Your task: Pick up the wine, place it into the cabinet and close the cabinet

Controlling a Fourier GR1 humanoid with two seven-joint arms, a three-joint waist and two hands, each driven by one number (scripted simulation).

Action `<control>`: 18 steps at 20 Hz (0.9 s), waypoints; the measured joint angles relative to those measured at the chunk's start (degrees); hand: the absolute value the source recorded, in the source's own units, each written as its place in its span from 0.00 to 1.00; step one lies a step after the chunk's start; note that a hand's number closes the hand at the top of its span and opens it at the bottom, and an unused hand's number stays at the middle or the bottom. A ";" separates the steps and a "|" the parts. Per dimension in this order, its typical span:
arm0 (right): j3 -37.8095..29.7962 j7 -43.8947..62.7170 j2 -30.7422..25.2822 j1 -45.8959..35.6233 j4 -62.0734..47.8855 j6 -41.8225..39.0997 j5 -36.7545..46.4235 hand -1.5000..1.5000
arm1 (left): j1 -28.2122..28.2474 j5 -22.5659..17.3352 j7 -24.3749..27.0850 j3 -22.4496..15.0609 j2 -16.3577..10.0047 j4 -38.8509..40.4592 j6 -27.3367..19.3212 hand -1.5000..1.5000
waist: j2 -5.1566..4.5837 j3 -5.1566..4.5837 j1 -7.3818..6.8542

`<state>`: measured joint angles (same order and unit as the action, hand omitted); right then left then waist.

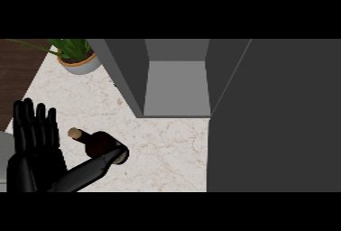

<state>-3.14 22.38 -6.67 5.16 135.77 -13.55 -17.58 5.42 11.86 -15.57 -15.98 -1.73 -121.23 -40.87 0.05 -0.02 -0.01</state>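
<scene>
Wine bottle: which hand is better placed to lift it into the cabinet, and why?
The left hand: its thumb reaches over the wine bottle, while the right hand is out of view. The left hand rests open, fingers up, at the view's left edge, holding nothing.

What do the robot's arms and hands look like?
The one in view is glossy black with soft highlights. The left hand has long, slender fingers with rounded tips. Its thumb shows as a smooth, tapering black shape. The right hand is out of view. No cables or markings show.
</scene>
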 measured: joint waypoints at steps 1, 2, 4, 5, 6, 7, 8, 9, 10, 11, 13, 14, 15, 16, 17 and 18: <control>-0.06 -0.17 0.04 0.08 -0.01 -0.20 0.01 0.00 | 1.27 -1.34 1.53 0.37 0.02 0.30 0.44 0.00 | 0.00 0.00 -0.01; -0.46 -0.17 -0.04 -0.28 -0.34 -0.37 -0.26 0.00 | 2.50 -2.09 2.45 0.75 -0.17 0.11 0.83 0.00 | 0.00 0.00 -0.03; -0.53 0.44 -0.02 -0.81 -0.30 -0.22 -0.38 0.00 | 4.06 -4.25 5.04 1.73 -0.09 1.06 1.71 0.00 | 0.00 0.01 -0.05; -0.53 0.09 0.22 -0.33 -0.35 -0.53 -0.37 0.00 | 5.08 -4.25 5.91 1.34 0.18 1.18 1.76 0.00 | 0.00 0.00 -0.05; -0.18 0.42 0.52 -0.53 -0.18 -0.17 -0.34 0.00 | 5.69 -5.42 7.35 1.87 0.30 2.12 2.26 0.00 | 0.00 0.01 -0.04; -0.11 1.14 0.54 -1.17 -0.18 0.25 -0.34 0.00 | 6.74 -5.93 8.11 1.82 0.40 2.00 2.55 0.00 | 0.00 0.00 -0.07; 0.80 0.56 1.05 -0.46 -0.15 -0.03 0.39 0.00 | 6.96 -7.06 10.00 2.02 0.67 3.53 2.36 0.00 | 0.00 0.00 -0.04; 0.18 1.14 0.64 -1.35 -0.14 0.07 0.07 0.00 | 7.46 -7.84 11.43 1.87 0.89 4.50 2.35 0.00 | 0.00 0.00 -0.05; -0.24 0.11 0.62 -1.11 -0.77 -0.72 -0.32 0.00 | 8.40 -9.63 13.03 3.00 0.53 4.95 3.46 0.00 | 0.00 -0.01 -0.07; 0.48 0.68 0.95 -1.63 -0.44 -0.16 0.17 0.00 | 8.52 -9.98 14.01 2.91 0.75 5.92 3.39 0.00 | -0.01 0.01 -0.07; 0.03 0.42 0.86 -1.49 -0.78 -0.59 -0.05 0.00 | 10.39 -12.43 16.00 4.40 0.22 6.50 5.27 0.00 | 0.00 -0.01 -0.12; 0.27 0.33 1.03 -1.04 -0.56 -0.73 0.31 0.00 | 11.52 -13.50 17.85 4.45 0.51 7.30 5.78 0.00 | 0.00 0.00 -0.12; 0.43 0.20 1.21 -0.78 -0.53 -0.90 0.37 0.00 | 11.63 -14.41 19.04 5.11 0.56 8.56 6.54 0.00 | 0.00 0.00 -0.10; 0.83 0.08 1.47 -0.19 -0.32 -1.14 0.39 0.00 | 12.03 -15.27 20.74 5.46 0.80 10.07 7.13 0.00 | 0.00 0.00 -0.08; 2.03 -0.07 2.17 0.37 -0.07 -1.00 1.24 0.00 | 11.71 -15.61 21.58 5.81 0.99 11.57 7.51 0.00 | 0.00 0.00 -0.05; 1.96 0.69 1.96 -0.41 0.00 -0.67 1.28 0.00 | 11.76 -16.78 22.89 6.76 0.84 13.19 8.66 0.00 | -0.01 0.00 -0.06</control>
<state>-1.18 23.07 -4.71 4.74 135.77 -14.22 -16.30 17.19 -4.92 7.31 -9.22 -0.89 -108.04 -32.21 0.05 -0.02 -0.08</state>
